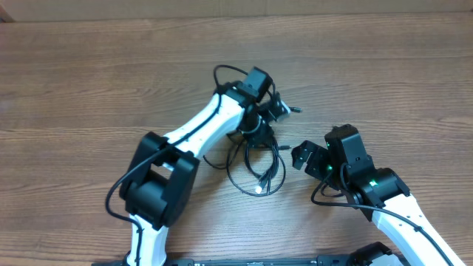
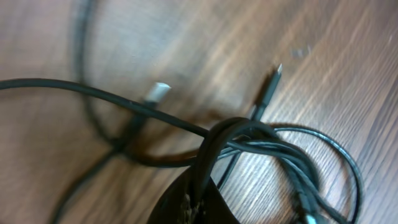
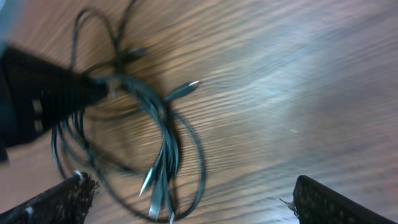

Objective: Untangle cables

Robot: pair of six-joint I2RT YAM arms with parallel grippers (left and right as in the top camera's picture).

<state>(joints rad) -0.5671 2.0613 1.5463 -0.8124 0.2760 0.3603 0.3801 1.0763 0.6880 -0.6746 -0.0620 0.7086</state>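
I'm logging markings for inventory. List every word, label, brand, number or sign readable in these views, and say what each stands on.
No readable text in any view.
cables: no print or label shows on cords or plugs; both wrist views are blurred.
left arm, right arm: no legible markings, only a green light on the right one.
table: bare wood grain, no writing.

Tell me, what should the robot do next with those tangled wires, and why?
Probably bring the right gripper over to the loose loops and pinch one strand near a silvery plug. It is open and empty beside the cables, while the left gripper pinches the bunch, so a second grip could pull strands apart.
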